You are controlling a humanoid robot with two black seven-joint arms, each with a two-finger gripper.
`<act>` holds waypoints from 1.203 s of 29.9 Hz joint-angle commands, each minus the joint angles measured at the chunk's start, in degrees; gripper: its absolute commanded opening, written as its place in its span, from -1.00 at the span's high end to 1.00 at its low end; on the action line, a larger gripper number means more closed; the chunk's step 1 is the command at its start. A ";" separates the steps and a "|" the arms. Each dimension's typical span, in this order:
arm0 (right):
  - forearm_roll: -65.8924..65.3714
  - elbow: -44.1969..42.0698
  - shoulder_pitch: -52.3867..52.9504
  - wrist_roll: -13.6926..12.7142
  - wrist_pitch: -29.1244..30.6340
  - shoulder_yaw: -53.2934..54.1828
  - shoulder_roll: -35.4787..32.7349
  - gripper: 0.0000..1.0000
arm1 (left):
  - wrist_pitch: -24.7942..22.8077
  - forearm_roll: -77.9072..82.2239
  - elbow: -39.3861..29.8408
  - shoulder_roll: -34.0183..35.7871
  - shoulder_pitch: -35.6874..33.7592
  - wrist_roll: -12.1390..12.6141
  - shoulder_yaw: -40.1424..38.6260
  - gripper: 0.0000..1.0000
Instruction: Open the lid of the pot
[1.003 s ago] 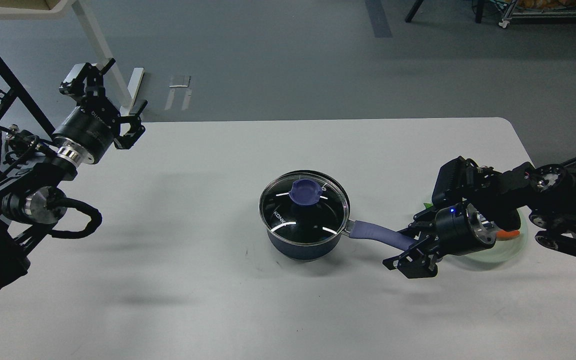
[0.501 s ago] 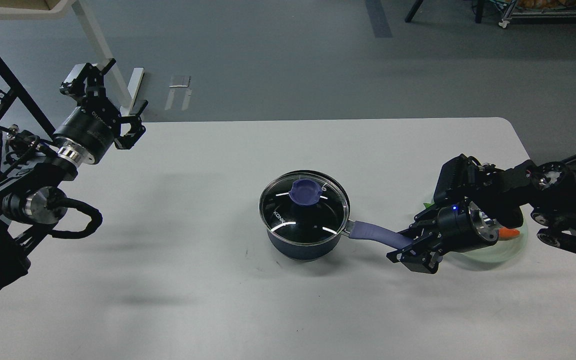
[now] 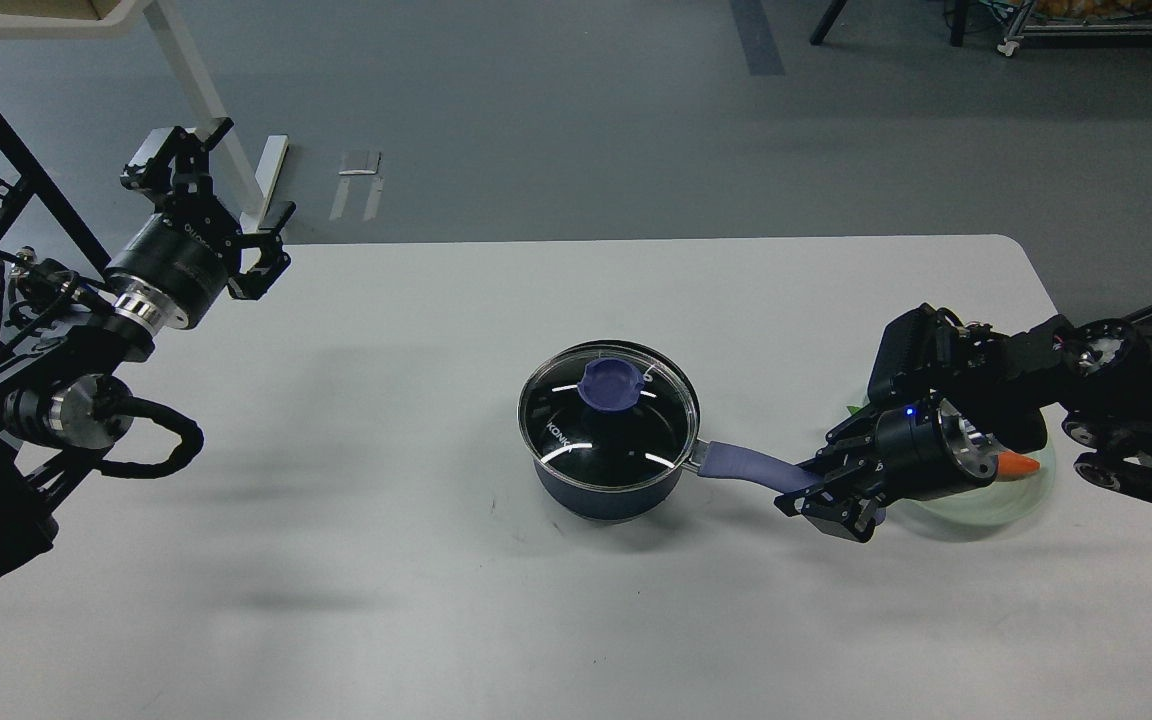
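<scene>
A dark blue pot [image 3: 608, 470] sits a little right of the frame's centre on the white desk [image 3: 396, 560], with its glass lid [image 3: 608, 415] resting flat on the rim and a purple knob [image 3: 609, 384] at the lid's centre. The pot's purple handle [image 3: 751, 467] runs out toward the right and slightly down the frame. At the handle's far end is the right gripper [image 3: 826, 490], whose arm comes in from the right edge; its jaws are pressed in on the end of the handle, one finger above and one below it, with a small blue light showing on the wrist behind. Just behind that wrist, at the right of the frame, a pale green plate [image 3: 986, 505] lies on the desk, largely covered by the arm, with an orange piece [image 3: 1018, 464] on it that I cannot identify. The left gripper [image 3: 226, 210] is in the upper left of the frame, held above the desk's far left corner and well apart from the pot; its jaws are spread with nothing between them. The grey floor [image 3: 576, 120] fills the top of the frame.
</scene>
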 commanded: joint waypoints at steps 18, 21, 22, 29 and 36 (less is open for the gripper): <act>0.18 0.00 0.09 -0.01 0.00 0.09 -0.09 0.54 | -1.55 69.70 -12.95 -0.25 -21.97 -3.78 9.63 -0.99; 0.18 0.00 0.09 -0.01 0.00 0.00 -0.27 0.54 | 1.00 77.26 -18.93 -0.42 -24.61 -3.78 15.34 -0.99; 0.18 0.00 0.09 -0.01 0.00 0.00 -0.27 0.54 | 1.87 80.24 -20.34 -0.60 -25.66 -3.78 17.45 -0.99; 0.26 0.00 0.09 -0.01 0.00 0.09 -0.27 0.54 | 9.97 96.96 -20.97 -5.25 -29.89 -3.78 28.18 -0.99; 0.26 0.00 0.00 -0.01 0.00 0.09 -0.27 0.54 | 12.86 103.30 -16.85 -9.64 -29.27 -3.78 33.55 -0.99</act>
